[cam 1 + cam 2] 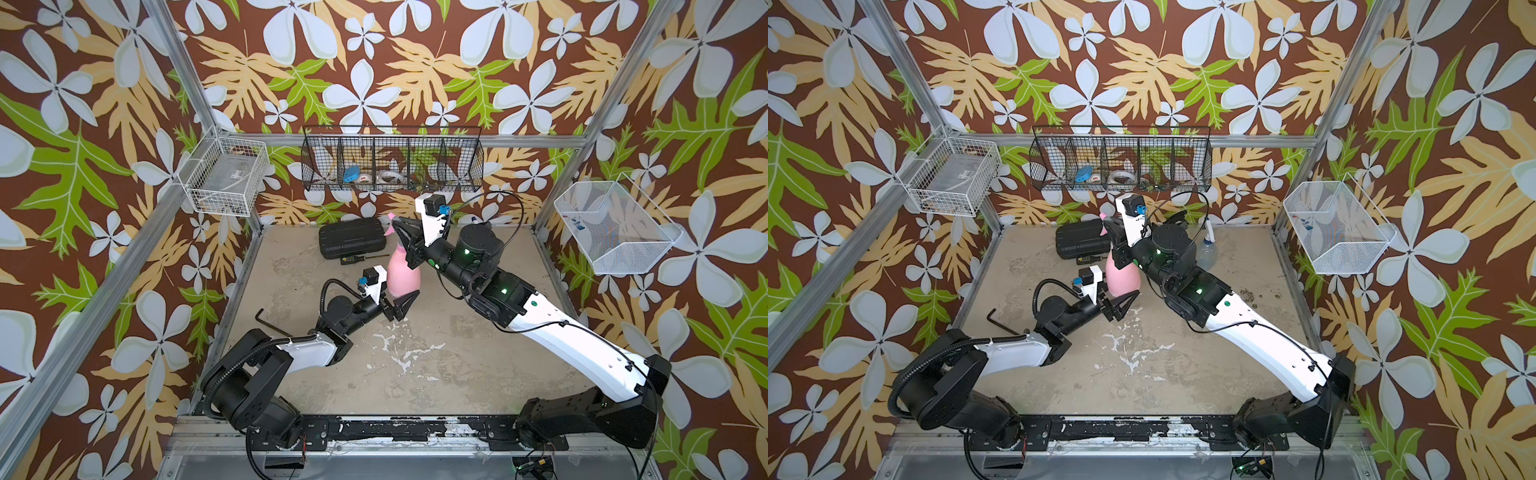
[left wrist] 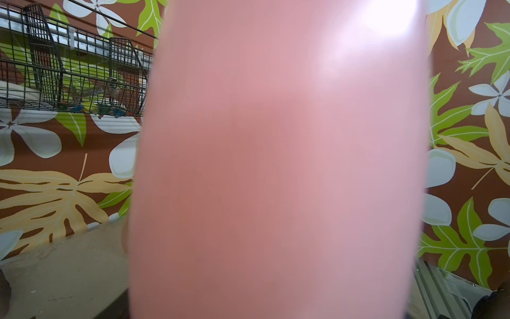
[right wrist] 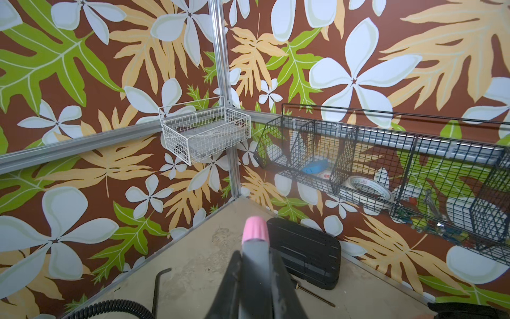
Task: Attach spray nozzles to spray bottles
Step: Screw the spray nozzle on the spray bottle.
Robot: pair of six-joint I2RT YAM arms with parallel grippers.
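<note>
Fingers [image 1: 409, 300] of the left gripper [image 1: 403, 297] are clasping the pink bottle [image 1: 400, 272] near its base while those of the right gripper [image 3: 254, 255], pinching the grey-and-pink nozzle [image 3: 255, 238], are seemingly seating it; a tightening twist likely follows.

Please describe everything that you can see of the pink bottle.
The pink bottle is opaque and looks like smooth plastic. It is cone-shaped, wide at the base and narrowing upward. It is upright over the rear half of the table. The left pincer grips its base. At its top is the grey-and-pink nozzle, held by the shut right pincer. Whether the nozzle is screwed on cannot be told.
</note>
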